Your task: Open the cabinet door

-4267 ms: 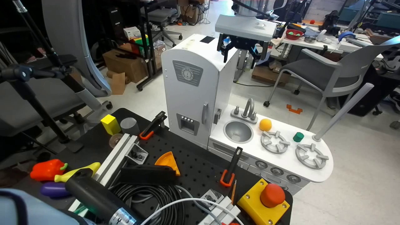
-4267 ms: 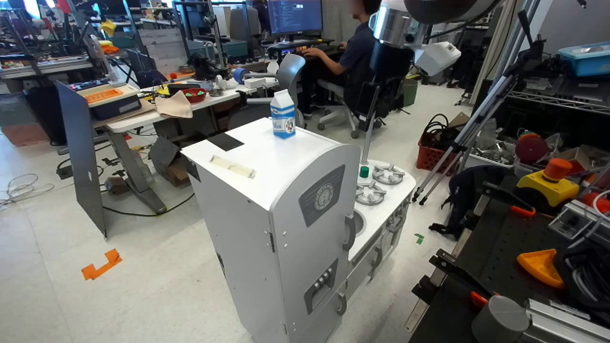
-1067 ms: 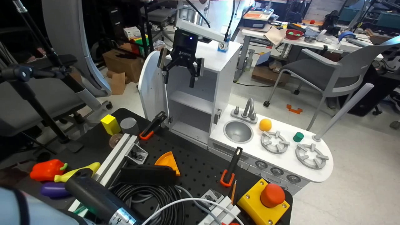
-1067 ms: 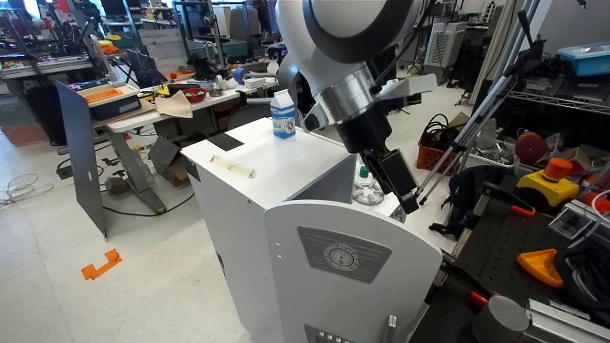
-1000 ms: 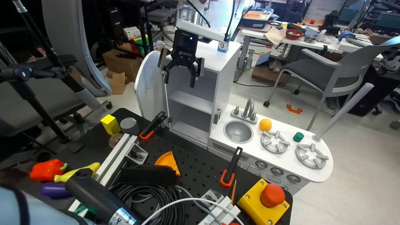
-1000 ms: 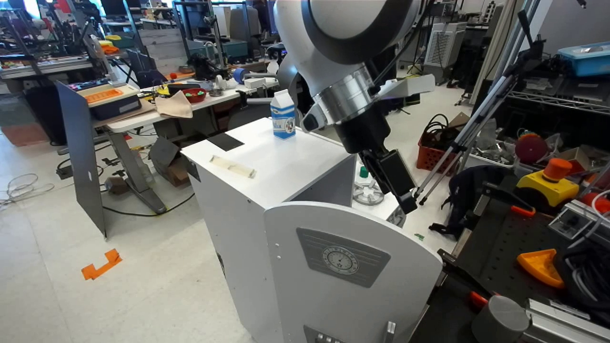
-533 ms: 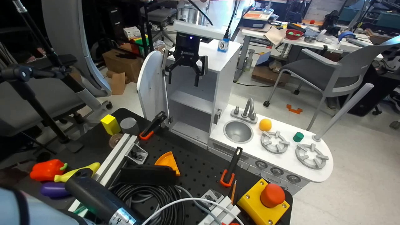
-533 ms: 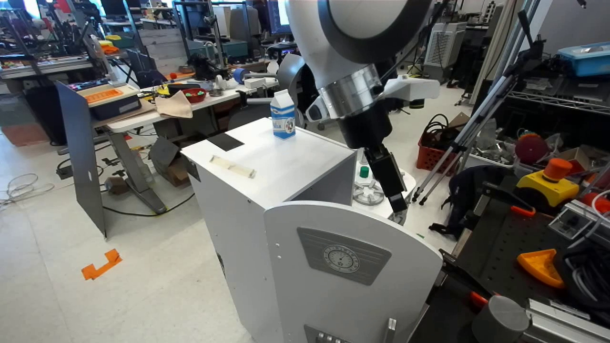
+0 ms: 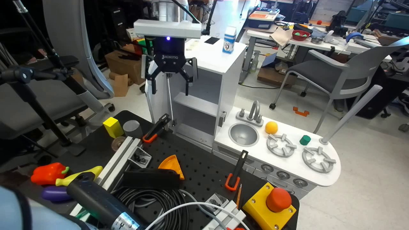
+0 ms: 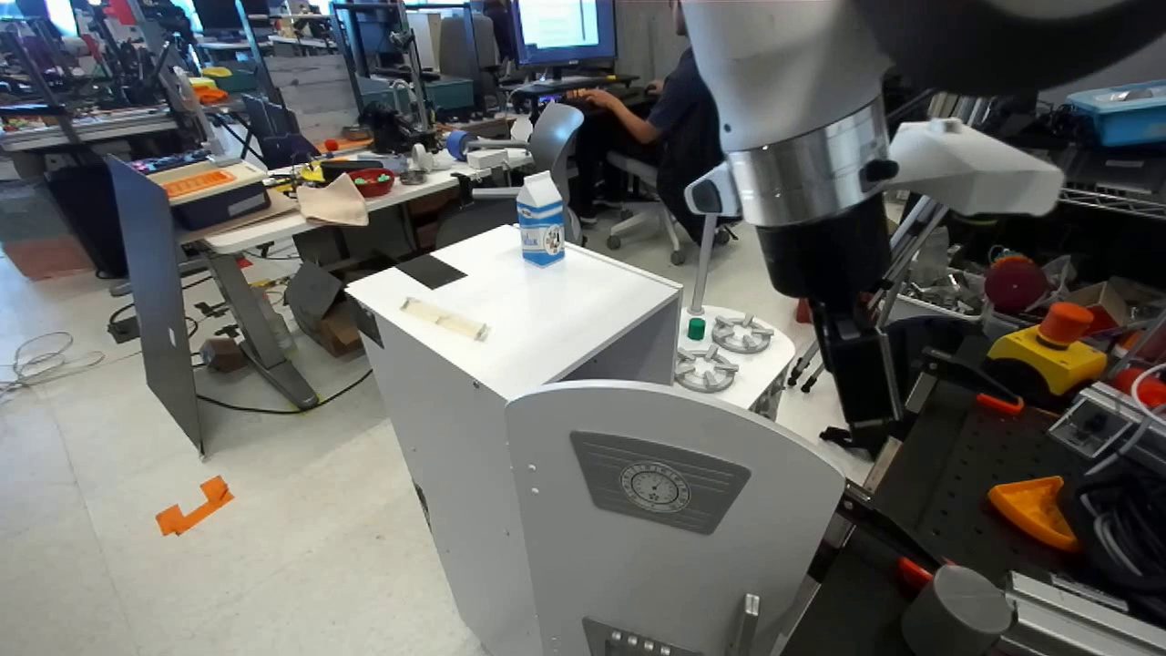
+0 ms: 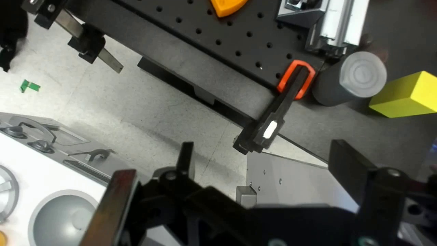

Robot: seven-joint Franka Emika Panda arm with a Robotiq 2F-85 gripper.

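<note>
The cabinet door [image 10: 674, 569] stands swung wide open. Its dial and handle face outward in an exterior view, and its pale inner face shows in an exterior view [image 9: 160, 102] and the wrist view [image 11: 293, 181]. The cabinet's inside [image 9: 196, 103] with its shelf is exposed. My gripper [image 9: 170, 88] is open with nothing between its fingers. It hangs high in front of the door's upper part, and by the door's free edge in an exterior view [image 10: 879, 426]. In the wrist view the gripper [image 11: 265, 152] has the door below and between its fingers, seemingly apart.
A black pegboard table [image 9: 198, 159] lies close to the door's free edge, with a clamp [image 11: 273, 119] near it; whether they touch cannot be told. A milk carton [image 9: 228, 40] stands on the cabinet top. A low counter with a sink [image 9: 243, 124] adjoins the cabinet.
The door was shut about four seconds ago and now stands open. In the last half second the open gripper moved away from the cabinet opening toward the table; the door stayed nearly still.
</note>
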